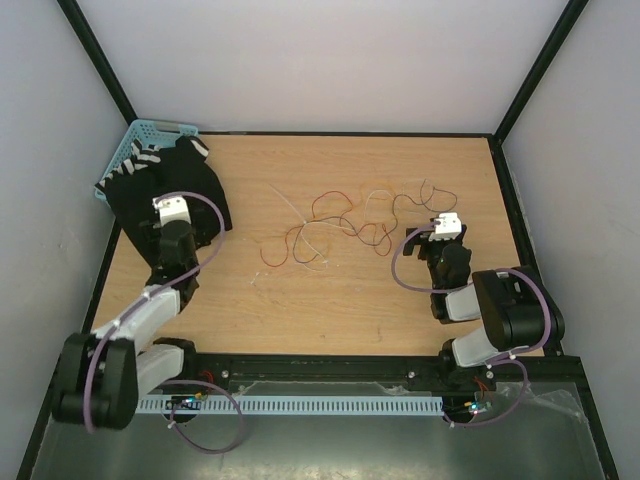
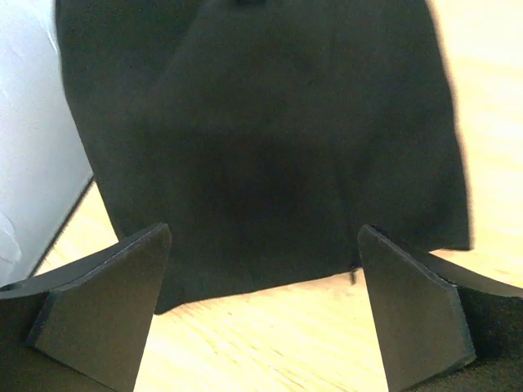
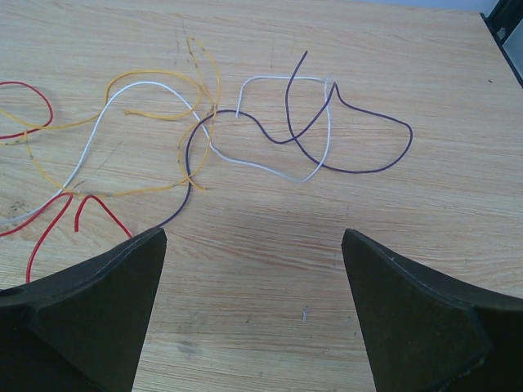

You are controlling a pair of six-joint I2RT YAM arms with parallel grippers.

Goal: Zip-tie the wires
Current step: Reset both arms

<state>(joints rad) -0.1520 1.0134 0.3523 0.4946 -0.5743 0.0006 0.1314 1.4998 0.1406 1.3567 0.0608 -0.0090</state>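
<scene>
**Two wide tools, one loose tangle lying between them**

Several thin wires (image 1: 345, 222), red, orange, white and dark, are sprawling in loops across the middle of the worktop (image 1: 350, 300). Nothing is binding them and neither tool is touching them. The tangle is stretching left to right in the top view, with its right end rising slightly toward the far side. A faint pale straight strip at the tangle's far-left edge is probably the zip tie (image 1: 284, 205). It is slanting from far-left to near-right, but it is too thin to be sure of.

The right tool (image 3: 253, 235) is hovering with its jaws spread wide and nothing between them. It is pointing away from the arm bases, straight at the tangle's right end. In its wrist view the dark and white loops are lying just ahead of the fingertips, with the orange and red strands running off to the left. This arm is clearly the nearer one.

The left tool (image 2: 263, 237) is also standing wide and empty. It is facing a black cloth (image 1: 190, 185) beside a blue basket (image 1: 135, 150), well to the left of the tangle. The tangle is lying to its right, with the pale strip on the nearer side.

Gathering has not begun, so the right arm is looking best placed to reach forward first.
</scene>
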